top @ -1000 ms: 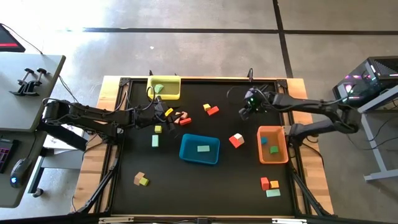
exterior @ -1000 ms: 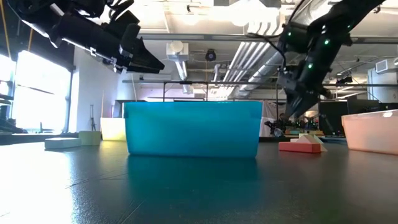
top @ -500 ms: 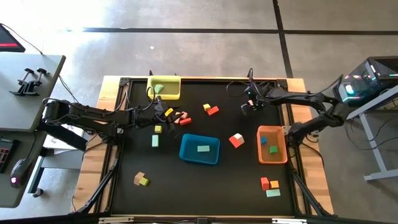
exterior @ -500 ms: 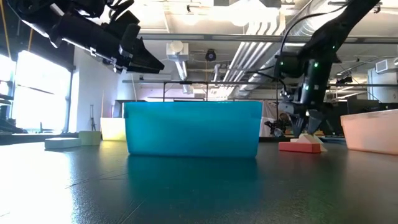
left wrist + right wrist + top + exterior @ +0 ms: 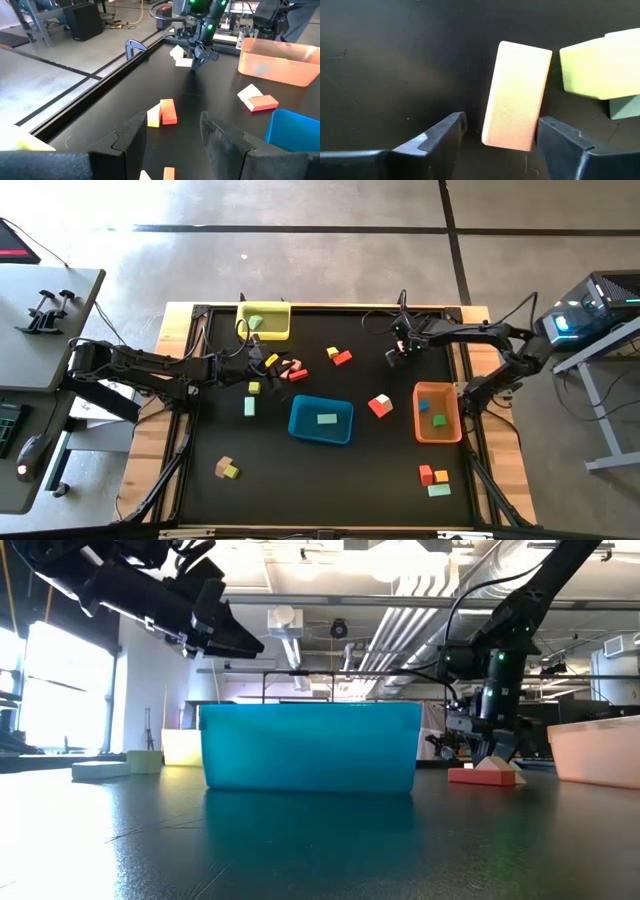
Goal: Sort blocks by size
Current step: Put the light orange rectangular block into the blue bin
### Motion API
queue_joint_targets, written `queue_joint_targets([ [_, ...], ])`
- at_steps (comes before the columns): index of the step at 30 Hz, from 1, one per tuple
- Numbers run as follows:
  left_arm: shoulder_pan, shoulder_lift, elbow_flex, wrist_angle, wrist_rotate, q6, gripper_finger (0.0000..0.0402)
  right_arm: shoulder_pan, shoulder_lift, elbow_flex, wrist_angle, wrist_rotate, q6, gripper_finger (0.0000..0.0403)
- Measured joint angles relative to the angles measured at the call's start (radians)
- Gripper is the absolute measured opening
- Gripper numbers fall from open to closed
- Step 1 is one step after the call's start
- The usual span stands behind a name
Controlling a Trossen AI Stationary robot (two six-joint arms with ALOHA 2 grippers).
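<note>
Right gripper [image 5: 496,137] was held low over mat, fingers spread wide, tan block [image 5: 517,95] lying flat between them, not gripped. Lime block [image 5: 600,67] was seen just beyond, beside tan one. Left gripper [image 5: 172,131] was held open above mat; orange-and-yellow block pair [image 5: 162,112] lay just ahead, orange tray [image 5: 278,59] farther off.

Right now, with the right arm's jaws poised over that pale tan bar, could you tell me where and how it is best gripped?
Grip the tan bar across its two long sides near mid-length, from above. It lies flat, and the open right gripper already straddles its near end. The lime block close beside one long side leaves little room there.
</note>
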Motion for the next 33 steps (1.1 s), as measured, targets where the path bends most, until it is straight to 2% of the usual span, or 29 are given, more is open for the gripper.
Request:
queue_joint_targets([
  [9,0.000,0.000,0.000,-0.003,0.003,0.000,0.0170,0.000,0.001,-0.001,0.014,0.001,0.000,0.0131],
  [15,0.000,0.000,0.000,-0.003,0.003,0.000,0.0170,0.001,-0.043,-0.006,0.009,0.007,0.000,0.0130],
  [21,0.000,0.000,0.000,-0.003,0.003,0.000,0.0170,0.064,-0.149,-0.010,-0.034,0.036,0.003,0.0130],
  [27,0.000,0.000,0.000,-0.004,0.003,-0.003,0.0170,0.200,-0.246,-0.009,-0.006,0.027,0.012,0.0130],
  [33,0.000,0.000,0.000,-0.004,0.003,-0.003,0.0170,0.410,-0.266,-0.008,0.123,-0.018,-0.003,0.0130],
])
